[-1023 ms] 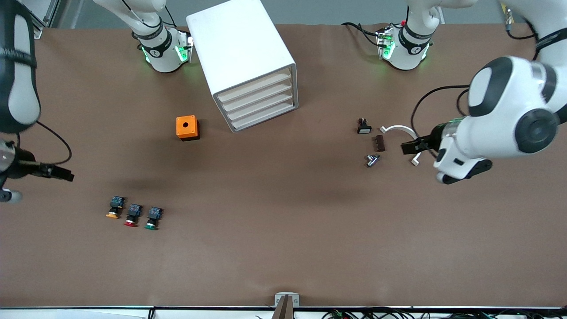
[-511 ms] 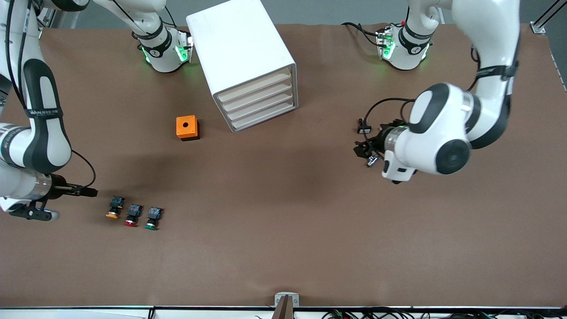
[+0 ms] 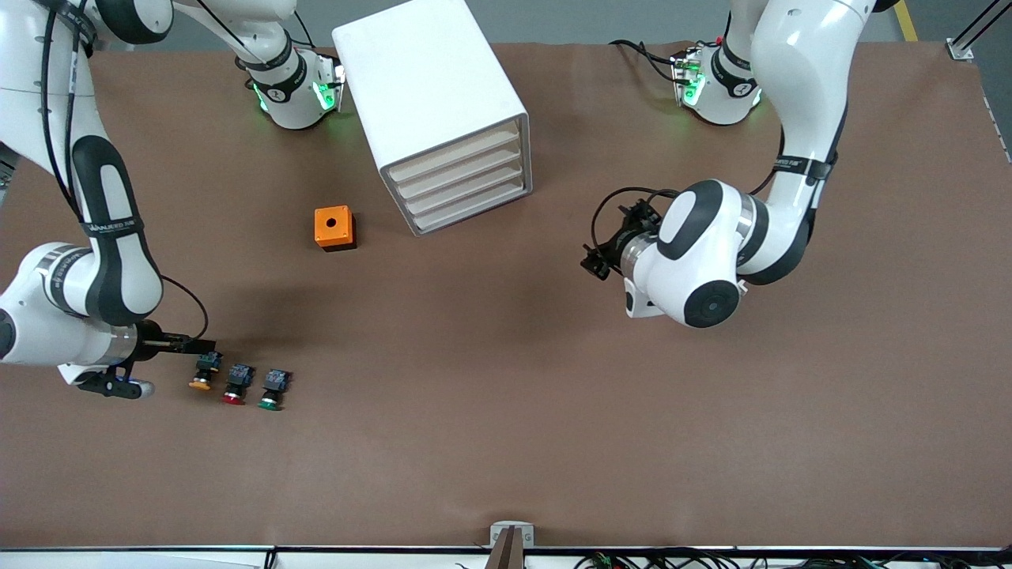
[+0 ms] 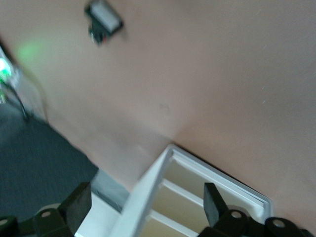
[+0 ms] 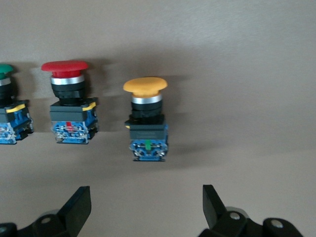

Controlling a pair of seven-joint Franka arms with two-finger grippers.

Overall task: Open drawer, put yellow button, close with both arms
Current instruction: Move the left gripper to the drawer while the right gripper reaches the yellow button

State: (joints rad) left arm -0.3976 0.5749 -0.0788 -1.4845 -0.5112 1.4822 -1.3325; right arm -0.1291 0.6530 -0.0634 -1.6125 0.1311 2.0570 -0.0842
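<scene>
The white cabinet (image 3: pixel 431 95) stands at the back middle of the table, and its uppermost drawer (image 3: pixel 457 155) is shut like the three below it. The yellow button (image 3: pixel 204 371) lies on its side, first in a row of three. In the right wrist view the yellow button (image 5: pixel 147 118) lies just ahead of my open, empty right gripper (image 5: pixel 145 197). That right gripper (image 3: pixel 202 346) hangs low beside the button. My left gripper (image 3: pixel 593 265) is open and empty over bare table toward the left arm's end of the cabinet. In the left wrist view my left gripper (image 4: pixel 145 195) faces the cabinet's drawer fronts (image 4: pixel 197 190).
The red button (image 3: pixel 236 383) and green button (image 3: pixel 273 389) lie beside the yellow one; both also show in the right wrist view, red (image 5: pixel 69 98) and green (image 5: pixel 7 106). An orange box (image 3: pixel 334 227) sits near the cabinet. A small black-and-white part (image 4: pixel 102 19) lies near the left arm.
The right arm has swung in and brought its gripper up to the yellow button. The left arm has moved its gripper from over the small parts toward the cabinet.
</scene>
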